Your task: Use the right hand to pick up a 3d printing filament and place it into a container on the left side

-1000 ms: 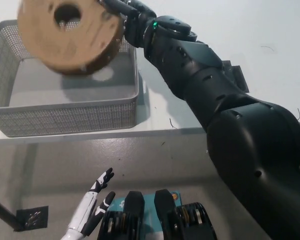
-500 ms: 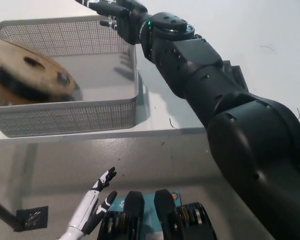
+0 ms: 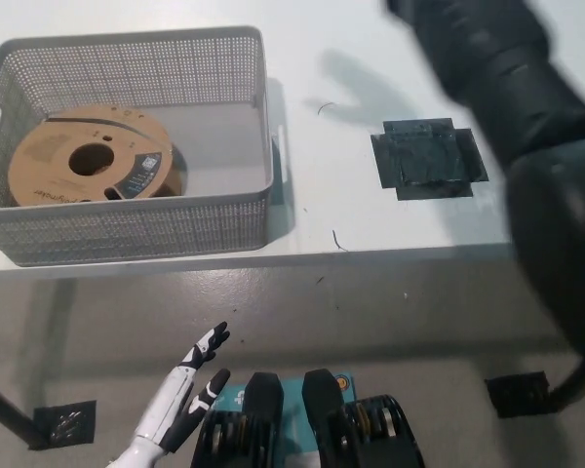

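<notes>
Right arm (image 3: 526, 107) pulled back from basket (image 3: 127, 229), blurred, right robot hand unseen; spool (image 3: 93, 166) inside; left robot hand (image 3: 180, 405) open, low.

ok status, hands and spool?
Left hand open, low, idle. Right arm blurred at right, hand out of view. Spool flat inside basket. Nothing in the way.

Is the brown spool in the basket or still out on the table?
In. The filament spool rests inside the grey mesh basket, at its left end.
</notes>
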Controlling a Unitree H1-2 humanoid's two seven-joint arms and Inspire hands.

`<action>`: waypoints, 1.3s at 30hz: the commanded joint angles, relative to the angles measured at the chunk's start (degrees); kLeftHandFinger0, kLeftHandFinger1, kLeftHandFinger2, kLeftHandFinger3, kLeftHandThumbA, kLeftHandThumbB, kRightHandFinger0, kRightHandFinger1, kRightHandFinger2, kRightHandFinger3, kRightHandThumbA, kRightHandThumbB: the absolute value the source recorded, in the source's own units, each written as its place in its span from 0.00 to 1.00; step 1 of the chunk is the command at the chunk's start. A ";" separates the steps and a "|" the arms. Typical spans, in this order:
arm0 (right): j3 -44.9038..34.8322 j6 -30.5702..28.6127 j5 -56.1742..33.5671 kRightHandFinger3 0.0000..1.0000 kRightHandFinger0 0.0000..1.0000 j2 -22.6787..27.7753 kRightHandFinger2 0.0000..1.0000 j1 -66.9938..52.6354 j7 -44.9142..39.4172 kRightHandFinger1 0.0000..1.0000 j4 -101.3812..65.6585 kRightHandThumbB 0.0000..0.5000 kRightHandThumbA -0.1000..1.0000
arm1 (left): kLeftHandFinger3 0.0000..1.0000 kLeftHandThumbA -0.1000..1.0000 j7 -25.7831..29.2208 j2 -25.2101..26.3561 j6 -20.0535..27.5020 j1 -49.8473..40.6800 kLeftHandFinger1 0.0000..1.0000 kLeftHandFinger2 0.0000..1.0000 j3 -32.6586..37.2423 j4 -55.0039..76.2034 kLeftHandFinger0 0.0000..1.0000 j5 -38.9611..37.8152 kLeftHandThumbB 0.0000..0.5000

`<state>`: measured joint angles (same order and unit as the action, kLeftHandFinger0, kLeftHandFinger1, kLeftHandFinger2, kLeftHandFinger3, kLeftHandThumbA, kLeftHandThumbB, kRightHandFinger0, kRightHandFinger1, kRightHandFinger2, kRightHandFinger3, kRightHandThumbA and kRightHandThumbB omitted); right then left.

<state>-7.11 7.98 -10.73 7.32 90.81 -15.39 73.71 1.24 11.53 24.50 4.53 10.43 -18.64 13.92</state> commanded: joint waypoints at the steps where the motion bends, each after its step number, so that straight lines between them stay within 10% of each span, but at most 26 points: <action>1: 2.18 2.13 0.23 1.00 1.00 6.91 1.00 -1.19 -9.53 1.00 -14.51 0.82 0.90 | 1.00 1.00 -0.02 0.60 2.43 0.76 1.00 1.00 -0.45 1.49 1.00 0.51 0.40; 2: 1.14 6.10 -2.06 1.00 1.00 8.53 1.00 -4.47 -10.24 1.00 -22.38 0.87 0.78 | 1.00 1.00 -0.19 0.47 2.39 1.09 1.00 1.00 -0.64 1.05 1.00 0.21 0.43; 7: 1.19 15.32 -5.76 1.00 1.00 13.63 1.00 -16.37 -11.70 1.00 -50.07 0.78 0.83 | 1.00 1.00 0.35 0.16 2.32 1.44 1.00 1.00 -0.80 0.28 1.00 0.61 0.42; 9: 0.46 17.95 -7.09 1.00 1.00 14.36 1.00 -19.38 -10.86 1.00 -56.94 0.97 0.85 | 1.00 1.00 0.28 0.14 1.85 1.36 1.00 1.00 -0.78 0.61 1.00 0.78 0.41; 11: -0.10 18.95 -10.54 1.00 1.00 15.02 1.00 -23.58 -8.98 1.00 -64.97 0.77 0.84 | 1.00 1.00 0.62 0.07 2.09 1.26 1.00 1.00 -0.87 0.35 1.00 0.93 0.40; 17: -3.02 18.95 -12.35 1.00 1.00 14.00 1.00 -35.23 -5.08 1.00 -87.21 0.71 0.88 | 1.00 1.00 0.94 -0.18 2.43 1.13 1.00 1.00 -0.68 -0.42 1.00 0.55 0.42; 34: 5.47 0.14 11.06 1.00 1.00 -1.72 1.00 -56.37 0.84 1.00 -127.05 0.99 1.00 | 1.00 1.00 1.23 -0.44 2.43 1.09 1.00 1.00 -0.23 -0.85 1.00 -0.09 0.45; 39: 6.99 -6.30 14.29 1.00 1.00 -4.30 1.00 -62.83 -0.85 1.00 -128.14 0.93 0.98 | 1.00 1.00 1.11 -0.42 2.43 1.20 1.00 1.00 -0.44 -0.99 1.00 0.20 0.46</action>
<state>-5.73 16.85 -9.23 9.01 30.32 -17.66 4.85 1.21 11.43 24.14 4.47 10.36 -21.06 13.94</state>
